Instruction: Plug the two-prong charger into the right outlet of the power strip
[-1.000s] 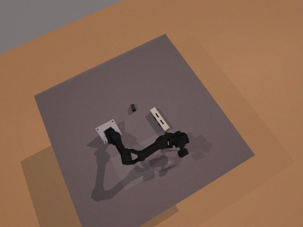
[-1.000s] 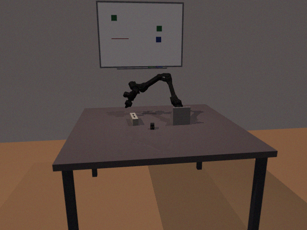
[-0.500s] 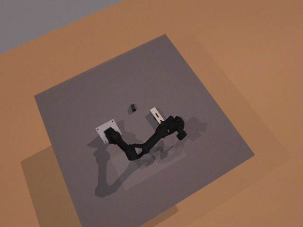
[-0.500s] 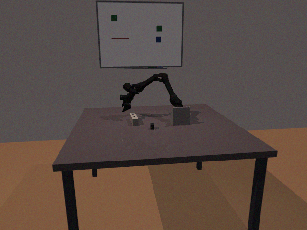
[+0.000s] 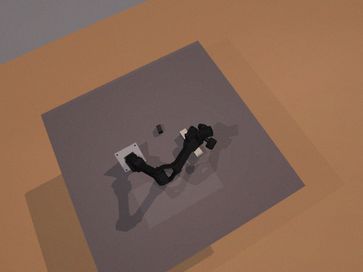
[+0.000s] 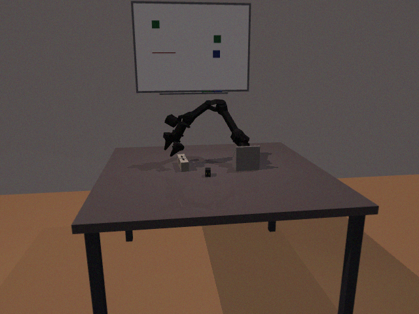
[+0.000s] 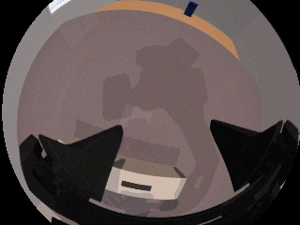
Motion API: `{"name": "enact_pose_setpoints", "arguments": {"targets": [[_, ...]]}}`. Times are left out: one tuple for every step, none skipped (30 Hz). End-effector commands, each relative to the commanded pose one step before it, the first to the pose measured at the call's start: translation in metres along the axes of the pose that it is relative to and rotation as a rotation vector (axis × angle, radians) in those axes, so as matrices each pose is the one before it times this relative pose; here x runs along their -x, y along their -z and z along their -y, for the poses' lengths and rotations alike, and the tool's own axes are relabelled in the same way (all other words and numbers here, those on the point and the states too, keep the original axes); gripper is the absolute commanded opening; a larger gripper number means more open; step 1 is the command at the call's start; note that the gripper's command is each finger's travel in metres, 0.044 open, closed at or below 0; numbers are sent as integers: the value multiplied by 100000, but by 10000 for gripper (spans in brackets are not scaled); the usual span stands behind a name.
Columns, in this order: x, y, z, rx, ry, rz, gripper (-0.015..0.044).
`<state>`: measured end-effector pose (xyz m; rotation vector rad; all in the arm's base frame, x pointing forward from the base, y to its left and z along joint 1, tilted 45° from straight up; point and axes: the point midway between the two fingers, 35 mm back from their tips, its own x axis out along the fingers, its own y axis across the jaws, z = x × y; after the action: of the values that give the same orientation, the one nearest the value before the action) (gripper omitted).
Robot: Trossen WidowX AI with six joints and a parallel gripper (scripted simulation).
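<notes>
"Black, small and blocky, the two-prong charger (image 5: 159, 128) (image 6: 207, 172) lies on the brown-grey tabletop (image 5: 146, 96) (image 6: 236, 195) (image 7: 70, 94), apart from everything else. Which way from the gripper (image 5: 197, 133) (image 6: 168, 152) (image 7: 166, 123)?"

"Left of it in the top view, with the cream, box-shaped power strip (image 5: 184, 133) (image 6: 183, 164) (image 7: 171, 189) between. The gripper hangs above the strip's far side, so I'd judge the next move must carry it back across, high enough to miss the strip."

"Anything in its fingers?"

"Nothing. They stand spread about as wide as they go, and the wrist view shows the strip beyond them but no charger."

"And the charger's long axis?"

"Roughly along the strip's, from above. Its prongs seem to point away from the arm, toward the exterior camera, though at this size I wouldn't swear to it."

"The slots face up, don't they?"

"On the strip's top, yes. So I'd grip the charger across its narrow sides, then turn it prongs-down before the right outlet. Any tilt could leave the shutter closed."

"Then the plugging is all to do?"

"Grasp included, by my reckoning."
</notes>
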<state>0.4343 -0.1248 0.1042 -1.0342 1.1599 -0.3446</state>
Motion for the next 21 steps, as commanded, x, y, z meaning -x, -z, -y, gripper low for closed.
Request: {"name": "enact_pose_setpoints", "arguments": {"targets": [[79, -506, -3159, 7421, -5823, -830, 440], [84, -198, -773, 1875, -1465, -170, 440], [82, -195, -768, 1884, -1442, -195, 440], [79, -192, -762, 1892, -1418, -220, 440], [77, -188, -757, 1899, -1395, -246, 440], [74, -185, -751, 1907, -1371, -272, 440], [72, -181, -745, 1913, -1347, -298, 440], [69, -178, -739, 1919, -1324, -325, 440], [67, -174, -734, 1925, -1299, -352, 440], [65, -170, -728, 1930, -1275, -379, 440], [62, -166, -722, 1934, -1251, -407, 440], [60, -162, -716, 1938, -1227, -435, 440], [58, -158, -709, 1942, -1202, -463, 440], [56, -154, -703, 1945, -1177, -491, 440], [54, -150, -697, 1947, -1153, -520, 440], [51, -145, -691, 1949, -1128, -549, 440], [49, -141, -684, 1950, -1103, -578, 440], [47, -137, -678, 1950, -1078, -607, 440], [45, -132, -671, 1950, -1053, -636, 440], [43, -128, -665, 1949, -1028, -666, 440], [41, -123, -658, 1948, -1003, -695, 440]]}}
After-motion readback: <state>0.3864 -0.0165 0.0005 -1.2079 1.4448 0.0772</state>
